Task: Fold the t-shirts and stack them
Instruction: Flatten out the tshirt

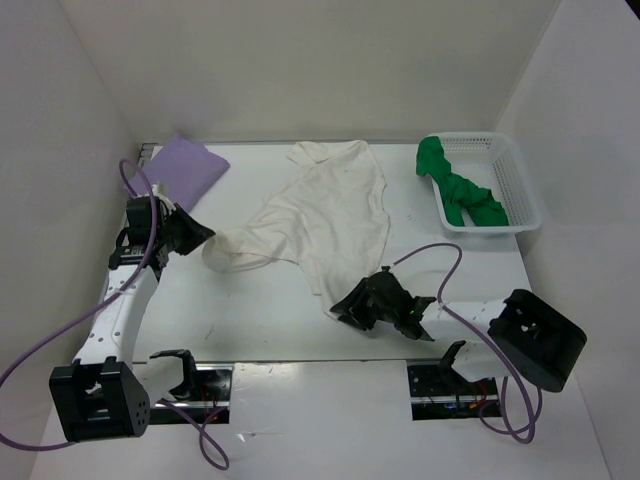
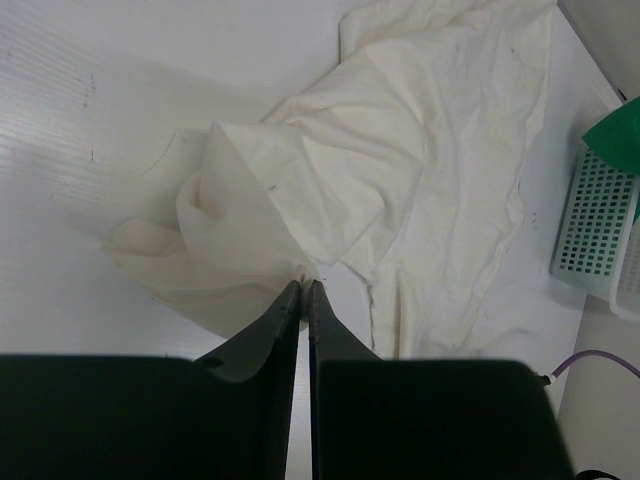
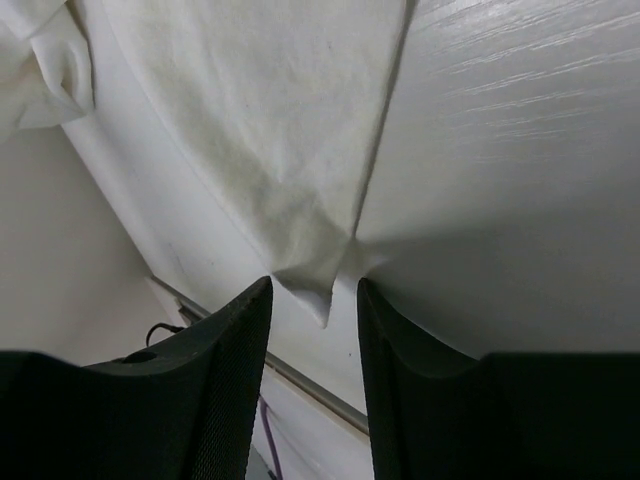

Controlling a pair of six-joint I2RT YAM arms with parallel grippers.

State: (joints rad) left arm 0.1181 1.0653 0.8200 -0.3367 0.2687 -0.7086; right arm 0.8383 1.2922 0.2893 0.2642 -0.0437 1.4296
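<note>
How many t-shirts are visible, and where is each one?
3. The purple t-shirt lies folded at the far left corner of the table; the white t-shirt is spread in the middle; the green t-shirt lies in the basket at the far right. Another could be hidden under it.

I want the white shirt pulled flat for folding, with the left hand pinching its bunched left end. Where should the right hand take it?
Take the white shirt's near sleeve tip, lying flat on the table between the right hand's open fingers. Come low from the near edge: the pointed tip faces that way, so it likely slides in.
</note>
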